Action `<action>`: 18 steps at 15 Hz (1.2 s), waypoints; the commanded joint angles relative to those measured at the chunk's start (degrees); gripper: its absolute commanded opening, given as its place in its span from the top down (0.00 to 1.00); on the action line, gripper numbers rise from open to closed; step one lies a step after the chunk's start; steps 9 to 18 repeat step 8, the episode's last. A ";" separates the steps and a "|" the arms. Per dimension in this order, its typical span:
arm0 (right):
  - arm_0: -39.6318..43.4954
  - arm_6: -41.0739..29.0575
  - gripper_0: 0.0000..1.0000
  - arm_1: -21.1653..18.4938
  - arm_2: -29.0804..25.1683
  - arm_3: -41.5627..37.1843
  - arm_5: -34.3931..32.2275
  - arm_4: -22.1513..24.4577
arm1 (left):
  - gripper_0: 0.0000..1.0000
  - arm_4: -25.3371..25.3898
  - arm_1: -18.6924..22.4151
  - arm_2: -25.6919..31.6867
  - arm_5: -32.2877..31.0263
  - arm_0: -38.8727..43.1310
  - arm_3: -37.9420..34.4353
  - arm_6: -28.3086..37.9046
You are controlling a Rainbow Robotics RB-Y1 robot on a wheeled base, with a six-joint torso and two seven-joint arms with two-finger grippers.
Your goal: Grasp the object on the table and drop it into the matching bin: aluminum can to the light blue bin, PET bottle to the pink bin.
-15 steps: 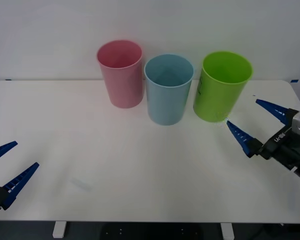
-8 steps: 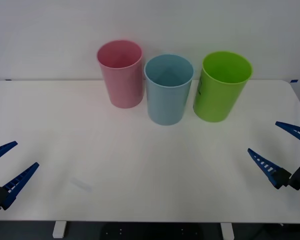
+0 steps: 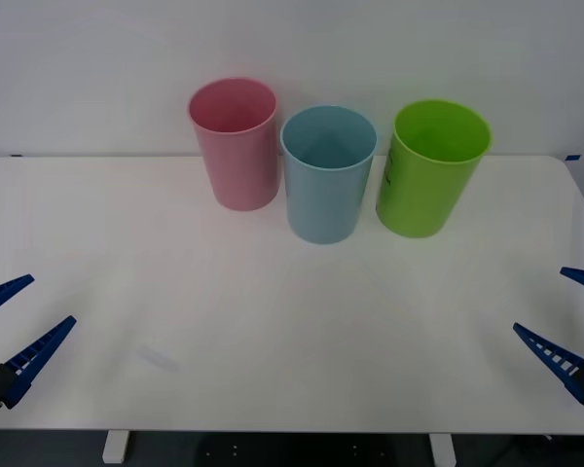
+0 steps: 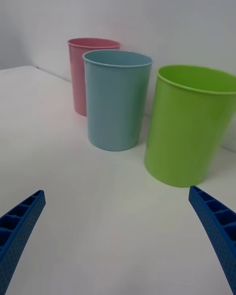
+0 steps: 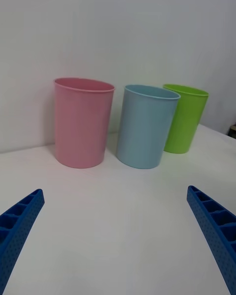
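Three bins lined up at the far side of the table [image 3: 273,321]

The pink bin [image 3: 236,144], light blue bin [image 3: 327,175] and lime green bin [image 3: 430,167] are stood left to right; the left gripper [image 3: 10,326] and right gripper [image 3: 569,326] are held spread at the near corners, nothing gripped

No legible text or markings.
A small dark mark sits on the side of the lime green bin [image 3: 430,170], too small to read; nothing else carries lettering, numbers or signs.
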 commanded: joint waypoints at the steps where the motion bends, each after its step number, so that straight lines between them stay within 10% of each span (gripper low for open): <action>1: 0.07 -0.24 0.00 -0.23 -0.15 1.23 -0.15 0.30 | 0.00 0.00 0.00 0.00 0.00 0.00 0.00 0.00; 18: 0.16 -0.41 0.00 -0.14 0.64 2.02 -0.06 1.45 | 0.00 0.00 0.00 0.00 0.00 0.00 0.00 0.00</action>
